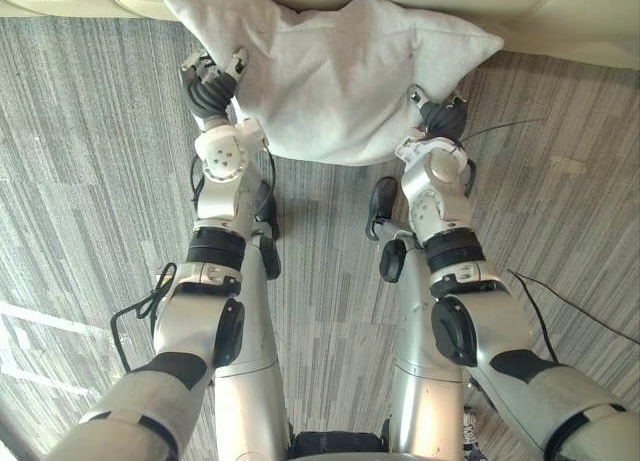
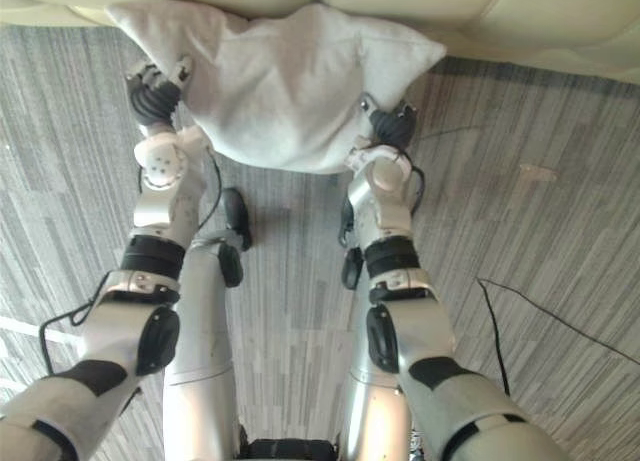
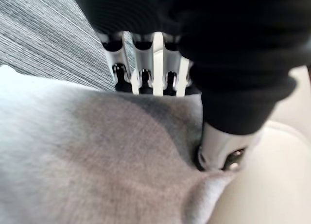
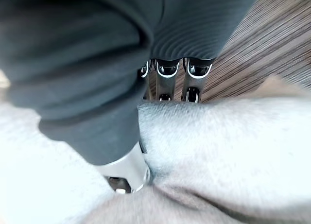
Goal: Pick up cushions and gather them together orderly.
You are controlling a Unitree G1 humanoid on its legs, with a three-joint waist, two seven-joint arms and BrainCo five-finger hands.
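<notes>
Left eye view: we find the light grey cushion (image 1: 340, 76) straight ahead, spanning the gap between our two arms, its far edge up against the cream sofa (image 1: 480, 1).
Left robot hand (image 1: 212, 81): closed in a pinch on the cushion's left edge; its wrist view shows the thumb pressed into the fabric and the fingers going behind it.
Right robot hand (image 1: 440, 116): pinching the right edge likewise, thumb on the near face, fingers behind.
Long axis: left to right, from one hand to the other.
Nearer hand: neither; each has its own side.
Height: the cushion appears lifted above the grey floor (image 1: 90, 161).
Next move, as we judge it: both arms must travel together, or the cushion twists or slips from one pinch.
</notes>
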